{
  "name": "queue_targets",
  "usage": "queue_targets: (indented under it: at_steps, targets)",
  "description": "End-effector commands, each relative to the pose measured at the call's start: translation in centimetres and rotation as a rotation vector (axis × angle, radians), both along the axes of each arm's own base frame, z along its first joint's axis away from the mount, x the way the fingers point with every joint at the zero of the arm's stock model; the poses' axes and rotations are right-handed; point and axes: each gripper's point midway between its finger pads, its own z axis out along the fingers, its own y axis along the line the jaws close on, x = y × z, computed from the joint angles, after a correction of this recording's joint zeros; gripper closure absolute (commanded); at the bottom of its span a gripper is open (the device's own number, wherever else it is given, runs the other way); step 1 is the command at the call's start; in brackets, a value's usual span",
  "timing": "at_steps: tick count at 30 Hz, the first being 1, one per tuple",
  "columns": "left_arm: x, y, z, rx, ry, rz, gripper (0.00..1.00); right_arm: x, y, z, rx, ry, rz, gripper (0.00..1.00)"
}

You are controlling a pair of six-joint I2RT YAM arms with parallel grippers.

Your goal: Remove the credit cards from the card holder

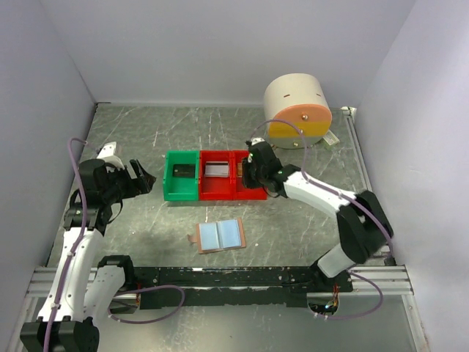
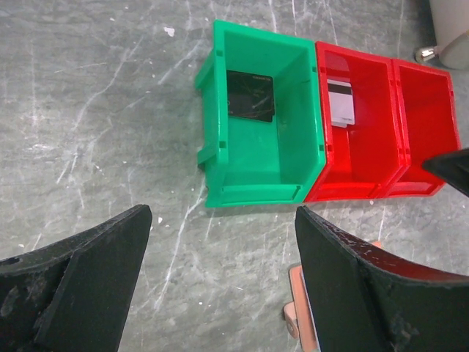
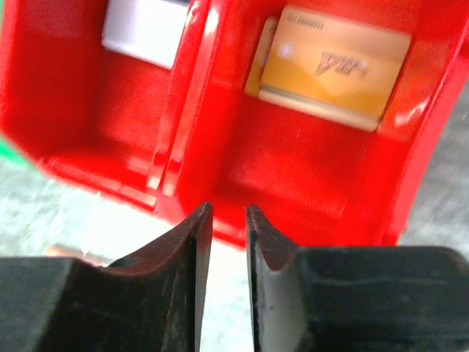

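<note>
The card holder point(image 1: 220, 235) lies open on the table, pale blue lining up, in front of the bins; its tan edge point(image 2: 299, 308) shows beside my left finger. A dark credit card point(image 2: 250, 95) lies in the green bin point(image 1: 182, 176). A silver-grey card point(image 2: 340, 101) sits in the middle red bin point(image 1: 216, 192). A gold card point(image 3: 333, 66) rests in the right red bin point(image 3: 410, 147). My right gripper point(image 3: 228, 209) hovers over that bin's near wall, its jaws a narrow gap apart with nothing between them. My left gripper point(image 2: 222, 213) stands wide open and empty, left of the green bin.
A big cream cylinder with an orange band point(image 1: 297, 110) stands at the back right behind the bins. Grey walls close in the table on the left, right and back. The three bins stand side by side mid-table.
</note>
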Motion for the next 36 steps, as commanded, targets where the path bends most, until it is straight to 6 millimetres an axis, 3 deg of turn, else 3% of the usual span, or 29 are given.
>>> queue_targets:
  at_steps: [1, 7, 13, 21, 29, 36]
  targets:
    - [0.3, -1.6, 0.1, -0.049, -0.02, -0.087, 0.09, -4.1, 1.6, 3.0, 0.266, 0.035, -0.04, 0.72]
    - [-0.9, -6.0, -0.8, -0.243, 0.101, -0.307, 0.16, -10.9, 3.8, 2.0, 0.481, 0.174, -0.022, 0.66]
    - [-3.4, -10.7, -1.1, -0.337, 0.154, -0.454, 0.18, -14.9, 5.7, -0.2, 0.506, 0.266, -0.032, 0.65]
    - [-7.8, -16.2, -5.2, -0.317, 0.333, -0.551, 0.22, -15.8, 5.1, -3.1, 0.475, 0.341, -0.11, 0.63]
    - [-9.8, -18.9, -8.8, -0.251, 0.454, -0.567, 0.28, -16.3, 3.6, -4.5, 0.395, 0.365, -0.15, 0.63]
    - [-10.8, -19.9, -11.7, -0.178, 0.524, -0.53, 0.34, -16.6, 2.9, -5.2, 0.349, 0.376, -0.152, 0.62]
